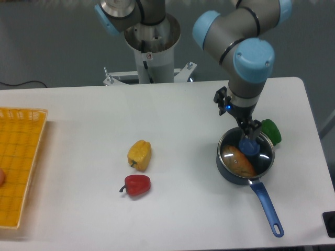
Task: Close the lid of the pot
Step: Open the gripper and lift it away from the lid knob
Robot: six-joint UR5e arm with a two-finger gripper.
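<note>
1. Hanging just above the pot (246, 164), the gripper (249, 130) points down at the blue knob (249, 147); its fingers are apart.
2. The lid (247, 151) lies on the pot, an orange item (238, 160) visible through the glass.
3. The pot sits at the table's (172, 120) right side, handle (267, 204) pointing toward the front edge.
4. A green pepper (271, 130) touches the pot's far side.
5. Yellow pepper (139, 155) and red pepper (137, 185) lie mid-table; a yellow basket (18, 164) sits far left.

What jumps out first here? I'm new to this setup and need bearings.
The grey-and-blue robot arm's gripper hangs above the dark navy saucepan at the table's right, glass lid with blue knob on it. Yellow and red bell peppers lie mid-table.
</note>
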